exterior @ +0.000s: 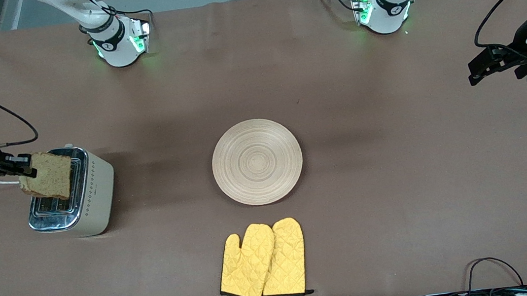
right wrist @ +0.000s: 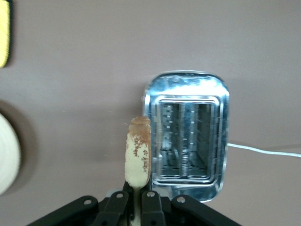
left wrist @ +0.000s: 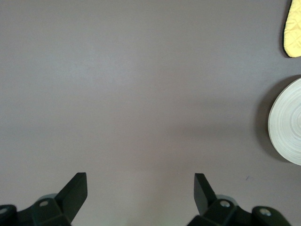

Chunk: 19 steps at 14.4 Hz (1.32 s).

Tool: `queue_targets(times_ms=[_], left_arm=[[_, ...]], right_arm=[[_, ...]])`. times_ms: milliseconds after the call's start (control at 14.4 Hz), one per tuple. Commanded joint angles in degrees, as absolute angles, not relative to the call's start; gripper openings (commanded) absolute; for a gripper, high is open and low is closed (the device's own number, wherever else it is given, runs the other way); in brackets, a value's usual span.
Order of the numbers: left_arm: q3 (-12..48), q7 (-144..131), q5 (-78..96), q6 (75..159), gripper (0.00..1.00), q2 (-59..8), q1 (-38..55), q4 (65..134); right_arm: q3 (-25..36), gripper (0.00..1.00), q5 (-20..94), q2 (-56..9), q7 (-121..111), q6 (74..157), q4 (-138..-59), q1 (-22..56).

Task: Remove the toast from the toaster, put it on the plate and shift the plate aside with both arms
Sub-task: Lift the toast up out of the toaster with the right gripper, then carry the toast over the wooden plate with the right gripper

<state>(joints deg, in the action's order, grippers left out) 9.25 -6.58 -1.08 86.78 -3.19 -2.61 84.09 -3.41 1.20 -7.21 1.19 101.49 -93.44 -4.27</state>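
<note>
My right gripper (exterior: 23, 166) is shut on the toast (exterior: 47, 175), a brown speckled slice held on edge in the air over the toaster (exterior: 72, 192). In the right wrist view the toast (right wrist: 138, 155) hangs edge-on between the fingers, beside the toaster's slots (right wrist: 187, 141). The round pale wooden plate (exterior: 257, 161) lies bare at the table's middle; its rim shows in the left wrist view (left wrist: 287, 123) and the right wrist view (right wrist: 7, 155). My left gripper (exterior: 485, 65) is open and empty, up in the air over the left arm's end of the table, and it waits there (left wrist: 141, 188).
A pair of yellow oven mitts (exterior: 264, 261) lies nearer the front camera than the plate. The toaster's white cable (right wrist: 263, 150) runs off toward the right arm's end of the table. Loose cables (exterior: 493, 270) lie along the front edge.
</note>
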Motion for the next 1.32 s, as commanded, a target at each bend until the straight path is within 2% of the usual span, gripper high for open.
queue_targets(times_ms=[0,278,696,974,1253], left_arm=[[9.23,-5.98,-0.44,86.40,1.00,-3.69,-2.90,82.97],[9.23,-6.41,-0.79,86.57,1.00,-3.87,-2.73,82.88],[9.14,-5.80,-0.44,87.45,1.00,-4.13,-3.51,82.88],[9.14,-5.80,-0.96,87.45,1.00,-4.13,-3.60,82.79],[9.23,-5.80,-0.70,87.54,1.00,-4.13,-3.60,82.79]], right_arm=[[-3.25,0.00,2.10,-8.26,9.90,101.77,-92.29,1.55],[-3.16,0.00,14.03,-12.12,23.01,109.40,-93.68,7.37],[-3.25,0.00,39.52,-18.80,23.47,121.53,-100.80,13.26],[-3.25,0.00,46.13,-23.37,18.40,126.30,-101.34,19.93],[-3.25,0.00,46.49,-23.55,11.71,126.74,-101.08,25.22]])
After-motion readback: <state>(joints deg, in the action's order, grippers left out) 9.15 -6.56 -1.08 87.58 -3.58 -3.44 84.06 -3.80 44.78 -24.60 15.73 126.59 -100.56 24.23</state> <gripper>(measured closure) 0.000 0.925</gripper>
